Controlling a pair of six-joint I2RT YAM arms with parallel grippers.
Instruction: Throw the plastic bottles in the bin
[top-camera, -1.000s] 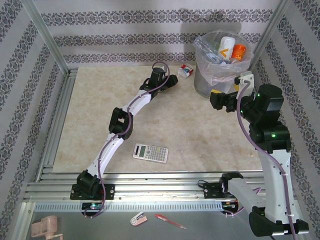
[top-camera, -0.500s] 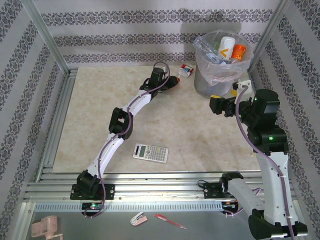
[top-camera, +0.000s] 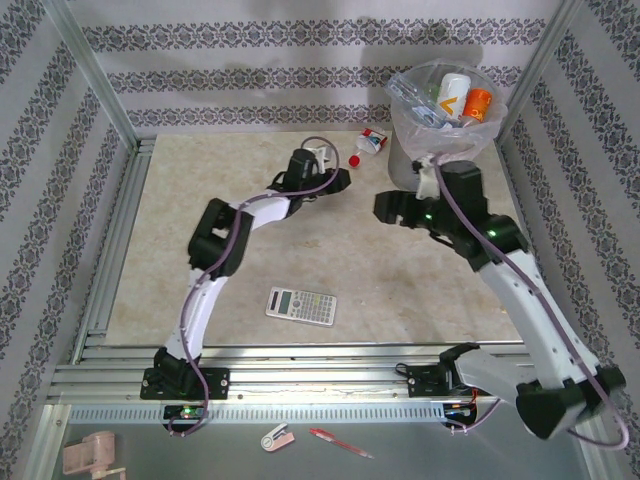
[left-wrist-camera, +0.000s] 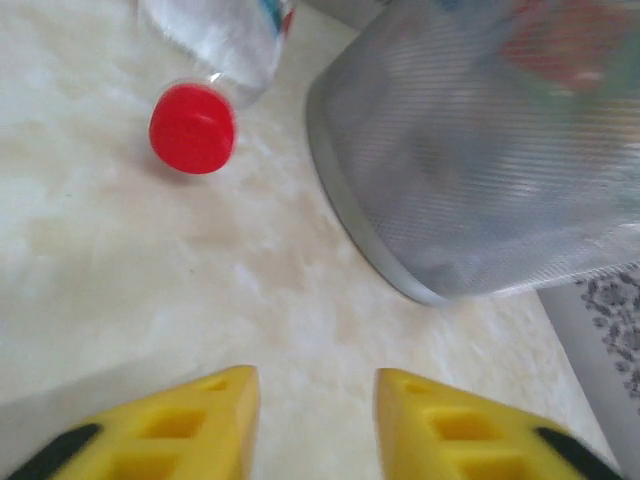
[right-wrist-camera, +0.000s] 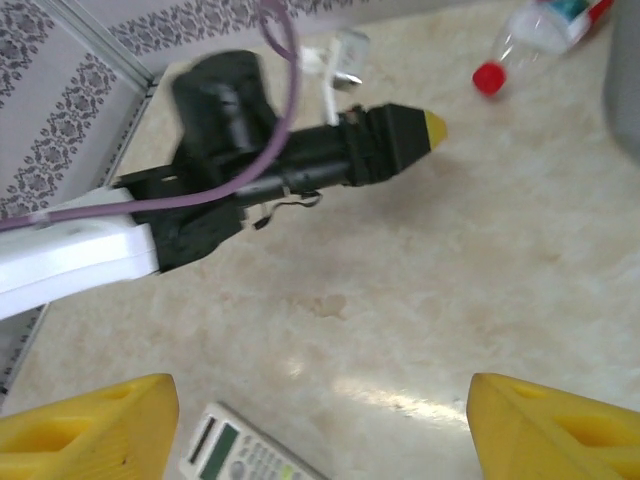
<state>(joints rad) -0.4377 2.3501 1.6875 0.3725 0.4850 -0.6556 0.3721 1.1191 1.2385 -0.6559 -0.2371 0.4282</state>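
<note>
Lying on the table (top-camera: 450, 290) just beside the bin (top-camera: 408, 172), the red-capped bottle (left-wrist-camera: 215, 70) seems the next target, for the left gripper (left-wrist-camera: 315, 400) points at it with jaws slightly apart and empty, while the right gripper (right-wrist-camera: 320, 400) hangs nearby, spread wide, holding nothing.

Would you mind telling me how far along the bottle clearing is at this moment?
Done: several bottles sit inside the bin. In hand: nothing; the left pincer, slightly open and empty, faces a red-capped bottle, and the right pincer hangs wide open and empty. Left: that bottle lies on the table beside the bin, waiting to be picked up and dropped in.
</note>
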